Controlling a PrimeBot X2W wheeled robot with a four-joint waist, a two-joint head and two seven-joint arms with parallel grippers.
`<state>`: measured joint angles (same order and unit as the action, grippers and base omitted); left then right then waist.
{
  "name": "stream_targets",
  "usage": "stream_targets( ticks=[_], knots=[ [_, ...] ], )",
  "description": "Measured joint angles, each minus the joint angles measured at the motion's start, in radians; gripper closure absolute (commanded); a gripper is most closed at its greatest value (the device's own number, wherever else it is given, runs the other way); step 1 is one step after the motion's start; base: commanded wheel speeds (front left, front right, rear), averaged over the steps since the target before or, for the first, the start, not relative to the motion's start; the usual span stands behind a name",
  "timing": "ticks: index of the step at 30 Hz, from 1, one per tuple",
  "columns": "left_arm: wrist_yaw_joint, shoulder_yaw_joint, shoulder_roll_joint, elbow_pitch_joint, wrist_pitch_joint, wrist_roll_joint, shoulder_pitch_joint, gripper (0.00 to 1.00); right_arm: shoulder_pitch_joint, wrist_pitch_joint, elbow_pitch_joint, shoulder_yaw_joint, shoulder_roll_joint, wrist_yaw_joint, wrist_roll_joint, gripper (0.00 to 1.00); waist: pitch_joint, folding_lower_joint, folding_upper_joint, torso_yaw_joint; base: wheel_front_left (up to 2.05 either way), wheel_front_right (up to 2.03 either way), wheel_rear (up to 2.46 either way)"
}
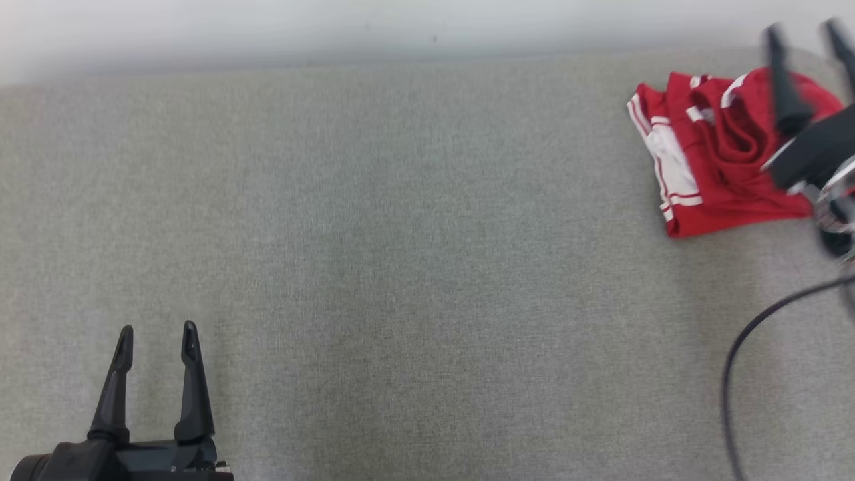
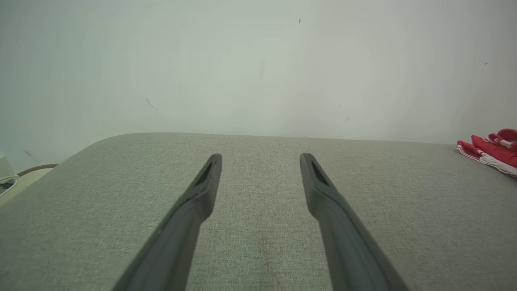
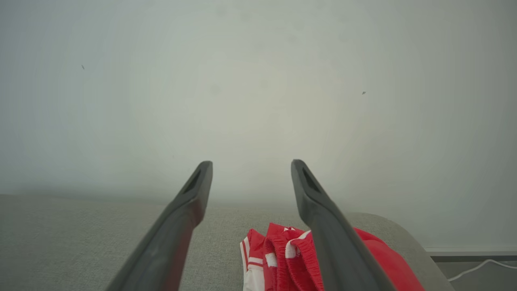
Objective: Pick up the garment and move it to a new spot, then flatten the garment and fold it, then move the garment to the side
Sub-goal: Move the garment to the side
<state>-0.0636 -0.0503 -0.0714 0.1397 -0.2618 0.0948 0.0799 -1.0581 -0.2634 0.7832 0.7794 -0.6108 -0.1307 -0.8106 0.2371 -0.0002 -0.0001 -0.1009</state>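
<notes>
1. The garment (image 1: 715, 153) is a red-and-white bundle near the far right edge of the bench (image 1: 401, 234). It looks folded, so the step in hand is most likely the last one: leave it at the side and get clear.
2. The right claw (image 1: 801, 28) hangs over the garment, spread wide, with nothing between its fingers. In the right wrist view one finger crosses the cloth; I cannot tell whether it touches.
3. Lift that claw straight up before any swing. The ribbed waistband sits loose on top, and a fingertip dragged sideways would likely pull the fold open.
4. Hold the claw wide on the way out, since closing near the cloth risks pinching a layer and lifting it.
5. The garment sits close to the bench's rounded corner, so a nudge to the right could tip it over the edge. Retreat towards the robot instead.
6. A dark cable (image 1: 735, 361) loops beside the right arm and should be kept off the cloth.
7. The left claw (image 1: 157, 329) rests at the near left, wide and empty, well apart from the garment. It has no part in this step.
</notes>
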Motion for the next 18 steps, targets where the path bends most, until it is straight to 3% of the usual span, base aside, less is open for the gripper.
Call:
stream_targets(
  ticks=[12, 18],
  knots=[
    [0.010, 0.002, 0.012, -0.016, 0.000, 0.016, -0.033, 0.00, 0.403, 0.000, -0.298, -0.409, 0.202, 0.000, 0.323, 0.00, -0.100, 0.0000, 0.0000, 0.008, 0.00, 0.00, 0.00],
    [0.009, 0.004, 0.016, -0.028, 0.000, 0.020, -0.044, 0.00, 0.632, 0.000, -0.460, -0.545, 0.334, 0.000, 0.496, 0.00, -0.130, 0.0000, 0.0000, 0.032, 0.00, 0.00, 0.00]
  ],
)
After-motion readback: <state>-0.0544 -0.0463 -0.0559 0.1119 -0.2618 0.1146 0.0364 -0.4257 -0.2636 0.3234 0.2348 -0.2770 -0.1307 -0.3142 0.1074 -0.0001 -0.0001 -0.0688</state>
